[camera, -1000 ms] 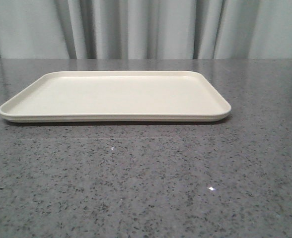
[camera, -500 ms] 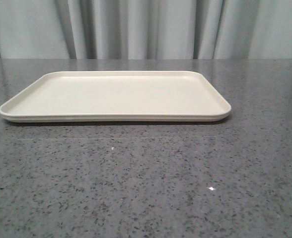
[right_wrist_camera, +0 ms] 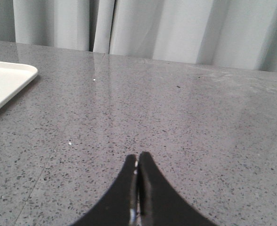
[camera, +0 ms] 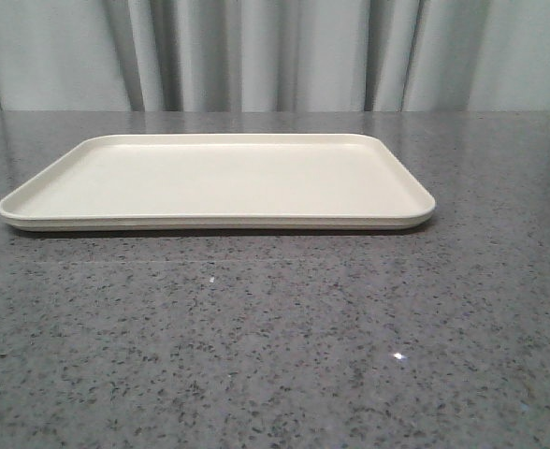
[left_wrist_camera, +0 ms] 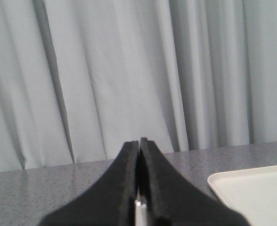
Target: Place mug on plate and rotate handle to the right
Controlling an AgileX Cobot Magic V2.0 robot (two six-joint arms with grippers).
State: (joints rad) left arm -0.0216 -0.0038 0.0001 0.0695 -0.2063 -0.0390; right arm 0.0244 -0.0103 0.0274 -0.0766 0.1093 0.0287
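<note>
Soft even light; small glints on speckled grey stone tabletop (camera: pixel 275 355); thin shadow under cream rectangular tray (camera: pixel 219 178); close black gripper fingers (left_wrist_camera: pixel 129 188) blurred.

Neither arm showed in the front view. The left gripper (left_wrist_camera: pixel 139 143) appeared only in its own wrist view, its two black fingers (left_wrist_camera: pixel 127 174) pressed together along their length with nothing held between them, pointing roughly level. The right gripper (right_wrist_camera: pixel 137 157) showed likewise in its wrist view, its dark fingers (right_wrist_camera: pixel 148 188) closed tip to tip on nothing and angled down. Both tapered to narrow tips. The arms and wrists behind them lay out of sight.
</note>
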